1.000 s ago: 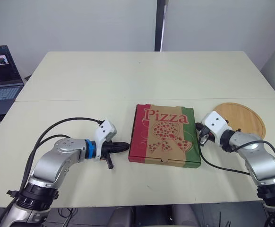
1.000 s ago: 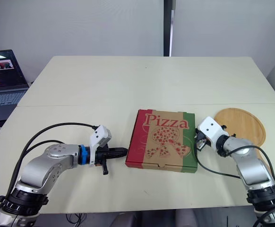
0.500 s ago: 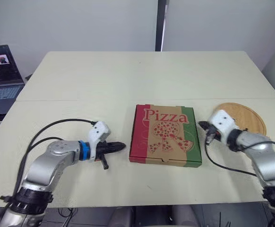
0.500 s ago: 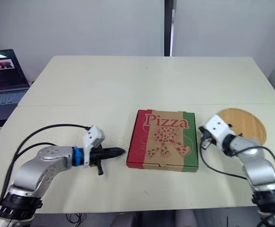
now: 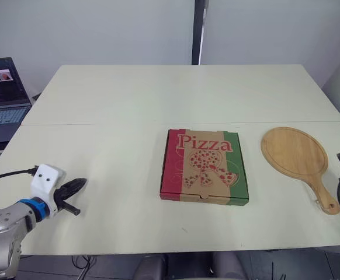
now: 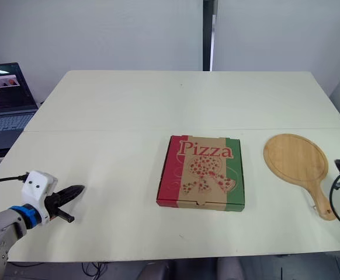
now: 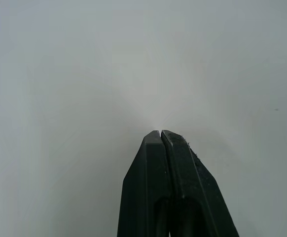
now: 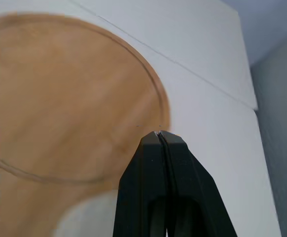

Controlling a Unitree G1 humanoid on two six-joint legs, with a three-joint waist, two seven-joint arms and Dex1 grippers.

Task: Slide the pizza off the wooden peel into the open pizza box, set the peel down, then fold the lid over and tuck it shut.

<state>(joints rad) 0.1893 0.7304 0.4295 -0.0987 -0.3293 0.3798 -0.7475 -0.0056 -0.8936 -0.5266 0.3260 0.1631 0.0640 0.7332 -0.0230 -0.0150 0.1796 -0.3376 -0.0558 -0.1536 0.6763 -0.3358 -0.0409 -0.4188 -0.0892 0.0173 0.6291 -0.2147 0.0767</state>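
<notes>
Grippers come first, since they are nearest to you. Your left gripper (image 5: pixel 82 181) sits low over the near left part of the table (image 5: pixel 158 93), well apart from everything else. Its two black fingers are pressed flat together, and nothing is between them. Your right gripper (image 8: pixel 159 132) is out at the right side, just beside the round edge of the wooden peel (image 5: pixel 294 156). Its fingers are pressed together too, and it holds nothing. I think both arms are pulled out wide so they do not bump the things in the middle.

A bit farther in, the pizza box (image 5: pixel 204 168) lies flat in the middle of the table. Its lid is down, with the word "Pizza" on top. The front edge looks tucked in, but the little tab is too small for you to be sure. You cannot see the pizza, and the peel is bare, so the pizza is most likely inside the box.

The peel lies flat on the table to the right of the box, near it but not touching. Its handle points back toward you, so it is easy to reach. It looks set down for good.

Farther back the table is bare. Off its far left side there is an open laptop (image 5: pixel 3 87).

To me the job looks done.
</notes>
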